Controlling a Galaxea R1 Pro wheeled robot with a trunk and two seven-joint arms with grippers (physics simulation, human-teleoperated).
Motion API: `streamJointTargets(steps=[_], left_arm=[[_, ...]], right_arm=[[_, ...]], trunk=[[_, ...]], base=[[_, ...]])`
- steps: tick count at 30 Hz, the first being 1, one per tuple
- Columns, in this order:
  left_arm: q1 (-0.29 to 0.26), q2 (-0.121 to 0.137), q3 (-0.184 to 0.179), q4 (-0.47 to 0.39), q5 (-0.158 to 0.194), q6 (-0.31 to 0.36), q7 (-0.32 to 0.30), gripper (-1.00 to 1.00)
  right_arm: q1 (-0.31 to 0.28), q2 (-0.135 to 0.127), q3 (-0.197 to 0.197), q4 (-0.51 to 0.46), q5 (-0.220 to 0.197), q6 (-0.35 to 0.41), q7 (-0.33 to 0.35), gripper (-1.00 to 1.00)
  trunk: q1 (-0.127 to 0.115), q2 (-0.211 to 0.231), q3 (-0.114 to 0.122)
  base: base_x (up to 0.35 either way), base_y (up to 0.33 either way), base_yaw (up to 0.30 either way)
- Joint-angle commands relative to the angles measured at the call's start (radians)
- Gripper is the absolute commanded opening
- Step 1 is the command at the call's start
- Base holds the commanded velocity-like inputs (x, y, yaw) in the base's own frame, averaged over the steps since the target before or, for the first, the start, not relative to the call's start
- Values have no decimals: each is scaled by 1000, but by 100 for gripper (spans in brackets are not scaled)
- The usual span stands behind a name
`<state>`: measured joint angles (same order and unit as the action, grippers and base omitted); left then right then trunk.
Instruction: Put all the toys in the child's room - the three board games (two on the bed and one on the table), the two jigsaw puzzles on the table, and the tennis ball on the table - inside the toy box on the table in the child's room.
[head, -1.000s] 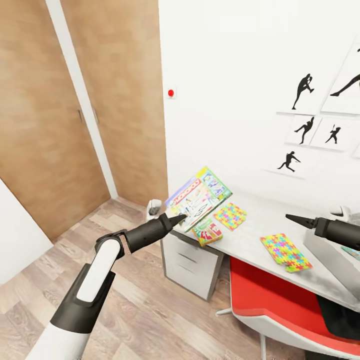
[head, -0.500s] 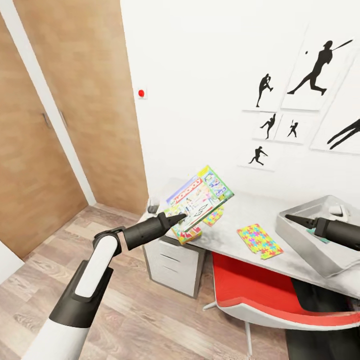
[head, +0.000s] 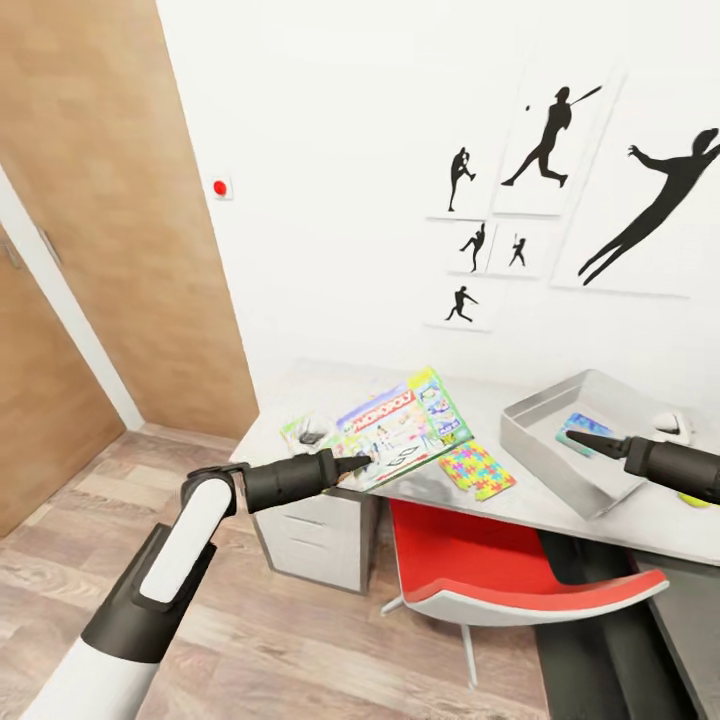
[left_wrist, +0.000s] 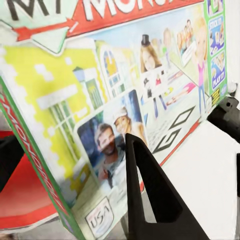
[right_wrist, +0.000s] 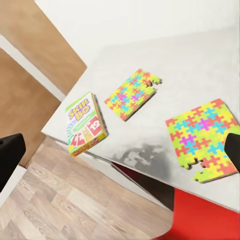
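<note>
Desk (head: 640, 520), toy box (head: 540, 440), games and puzzles.
Left gripper (head: 366, 463) clamps the glossy flat Monopoly box (head: 400, 425), tilted above the smooth grey desk. Right gripper (head: 575, 437), spread wide and empty, hovers at the flared bin; jigsaw puzzle (head: 476, 469) lies between them.

Glossy printed cardboard board game (head: 400, 427); matt grey table (head: 500, 500).
</note>
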<state>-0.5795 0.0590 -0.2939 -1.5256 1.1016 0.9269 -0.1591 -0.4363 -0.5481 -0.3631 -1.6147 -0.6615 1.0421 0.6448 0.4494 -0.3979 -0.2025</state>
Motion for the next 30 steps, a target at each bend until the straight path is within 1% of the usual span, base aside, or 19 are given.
streamJointTargets(steps=[1, 3, 4, 5, 7, 8, 9, 10, 15, 16, 18, 19, 20, 21, 22, 25, 30], left_arm=[[-1, 1, 0, -1, 4, 2, -8, -100], [-2, 16, -33, -1, -30, 4, -9, -100], [-2, 25, -65, -1, -69, 4, -9, -100], [-2, 25, -65, -1, -69, 4, -9, -100], [-3, 29, -95, -1, -104, 5, -10, -100], [-4, 32, -125, -1, -133, 5, -10, -100], [-5, 33, -138, -2, -145, 5, -9, -100], [-5, 34, -159, -3, -162, 4, -9, -100], [-6, 34, -188, -5, -186, 2, -7, -100], [-6, 34, -188, -5, -186, 2, -7, -100], [-6, 34, -193, -6, -199, 2, -7, -100], [-6, 33, -198, -6, -219, 2, -7, -100], [-6, 31, -201, -6, -231, 2, -7, -100], [-6, 26, -224, -7, -263, 2, -8, -100], [-6, 26, -224, -7, -263, 2, -8, -100], [-6, 24, -244, -8, -281, 2, -8, -100], [-6, 22, -257, -8, -292, 1, -8, -100]], right_arm=[[-2, 0, -1, 0, 5, 5, 7, 100], [-1, 1, 6, 0, 5, 5, 7, 100], [-1, 1, 22, 0, 5, 5, 8, 100], [-1, 1, 22, 0, 5, 5, 8, 100], [-1, 1, 43, 0, 5, 5, 8, 100], [-1, 0, 65, 0, 5, 5, 8, 100], [-1, 0, 77, 0, 5, 5, 8, 100], [-1, 0, 104, -1, 5, 5, 9, 100], [-2, -2, 198, 0, 4, 5, 31, 100], [-2, -2, 198, 0, 4, 5, 31, 100], [-2, -3, 234, 0, 4, 5, 45, 100], [-2, -4, 263, 0, 4, 5, 54, 100], [-3, -4, 273, 1, 4, 5, 57, 100], [-4, -5, 293, 1, 4, 5, 64, 100], [-4, -5, 293, 1, 4, 5, 64, 100], [-5, -5, 302, 1, 5, 5, 68, 100], [-5, -5, 308, 1, 5, 5, 70, 100]], trunk=[[1, -2, -2], [1, -2, -2], [1, -2, -2], [1, -2, -2], [1, -2, -2], [1, -2, -2], [1, -2, -2], [1, -2, -2], [1, -2, -2], [1, -2, -2], [1, -2, -2], [1, -2, -2], [1, -2, -2], [1, -2, -2], [1, -2, -2], [1, -2, -2], [1, -2, -2]], base=[[0, 0, -291], [0, 0, -283], [0, 0, -209], [0, 0, -209], [0, 0, -151], [0, 0, -86], [0, 0, -69], [0, 0, -44], [0, 0, -24], [0, 0, -14], [0, 0, -10], [0, 0, -6], [0, 0, -5], [0, 0, -2], [0, 0, -2], [0, 0, -2], [0, 0, 0]])
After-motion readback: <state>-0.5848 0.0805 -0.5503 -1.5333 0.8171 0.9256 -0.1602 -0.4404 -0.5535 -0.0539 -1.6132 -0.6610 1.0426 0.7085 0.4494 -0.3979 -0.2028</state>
